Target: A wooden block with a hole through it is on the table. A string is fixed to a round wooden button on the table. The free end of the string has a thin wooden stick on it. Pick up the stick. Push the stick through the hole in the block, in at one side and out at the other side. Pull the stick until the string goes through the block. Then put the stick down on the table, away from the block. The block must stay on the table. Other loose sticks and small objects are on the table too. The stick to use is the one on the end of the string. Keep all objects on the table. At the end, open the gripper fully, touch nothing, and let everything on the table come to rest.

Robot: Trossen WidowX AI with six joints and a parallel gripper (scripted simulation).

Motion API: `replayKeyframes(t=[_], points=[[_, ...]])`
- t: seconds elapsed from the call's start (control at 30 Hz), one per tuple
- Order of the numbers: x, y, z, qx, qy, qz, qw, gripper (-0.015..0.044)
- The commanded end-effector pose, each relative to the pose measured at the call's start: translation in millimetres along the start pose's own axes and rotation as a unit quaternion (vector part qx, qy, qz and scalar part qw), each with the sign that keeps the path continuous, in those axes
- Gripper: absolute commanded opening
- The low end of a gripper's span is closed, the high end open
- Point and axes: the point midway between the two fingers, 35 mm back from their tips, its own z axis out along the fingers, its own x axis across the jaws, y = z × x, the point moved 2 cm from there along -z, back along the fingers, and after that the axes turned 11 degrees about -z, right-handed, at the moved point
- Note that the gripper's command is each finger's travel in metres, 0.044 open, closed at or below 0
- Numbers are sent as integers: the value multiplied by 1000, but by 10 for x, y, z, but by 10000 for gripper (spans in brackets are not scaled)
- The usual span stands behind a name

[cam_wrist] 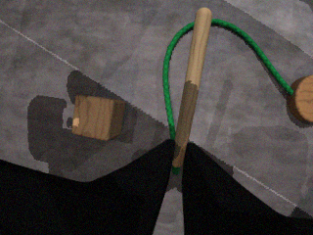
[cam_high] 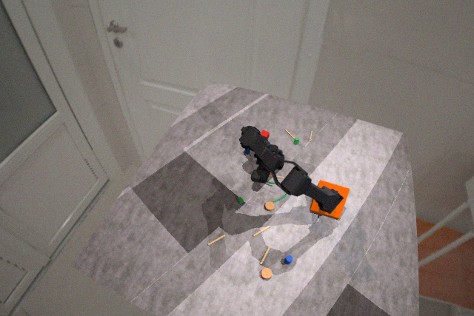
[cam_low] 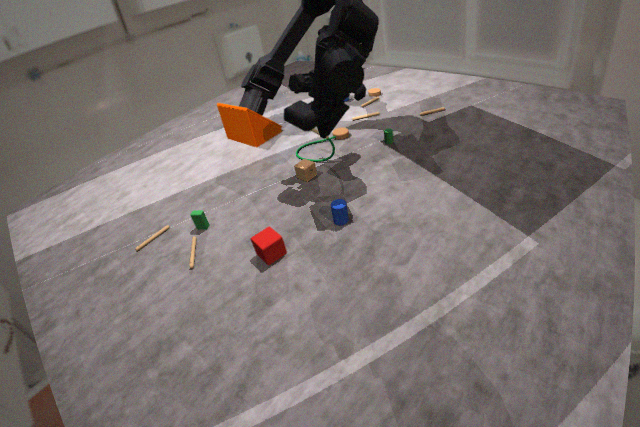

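Observation:
My gripper (cam_low: 324,134) (cam_wrist: 179,149) is shut on the wooden stick (cam_wrist: 197,61) near its string end, above the table. The stick's free end points away from the fingers in the wrist view. The green string (cam_wrist: 166,78) (cam_high: 280,197) (cam_low: 297,153) runs from the held end in a loop to the round wooden button (cam_wrist: 304,100) (cam_high: 269,206) (cam_low: 340,133). The wooden block (cam_wrist: 93,117) (cam_low: 306,170) stands on the table, left of the stick in the wrist view and apart from it. Its hole is not clear. The arm hides the block in the top view.
A blue cylinder (cam_low: 339,213) and red cube (cam_low: 268,245) stand near the block's side of the table. A green block (cam_low: 199,219) lies by two loose sticks. A green cylinder (cam_high: 240,200), second button (cam_high: 266,273), blue cylinder (cam_high: 288,259) and several sticks are elsewhere.

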Motion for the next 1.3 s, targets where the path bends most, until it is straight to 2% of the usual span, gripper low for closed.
replayKeyframes(t=[0.0,1.27], points=[[17,-60,-27,8,2,1,1000,0],[186,-470,-166,45,12,4,999,0]])
